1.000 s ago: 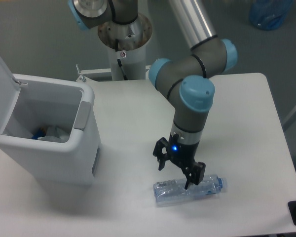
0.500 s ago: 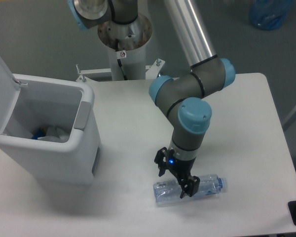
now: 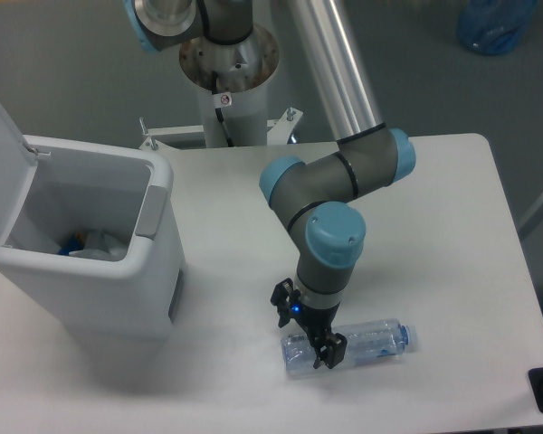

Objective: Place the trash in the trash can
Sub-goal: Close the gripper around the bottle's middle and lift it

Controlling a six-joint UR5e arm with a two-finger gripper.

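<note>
A white table [image 3: 452, 226] with rounded corners fills most of the view under even, soft light. Beyond its far edge lies a grey floor [image 3: 63, 63]. A blue bag [image 3: 495, 23] sits on the floor past the table's far right corner.

A white desk [image 3: 452, 235] stands on grey floor [image 3: 63, 72]; a blue bag [image 3: 496, 24] lies beyond it.

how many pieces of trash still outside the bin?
1. A clear plastic bottle lies on the table at front right, with the end effector down at its left part. The trash can already holds some items; others may be hidden inside.
</note>
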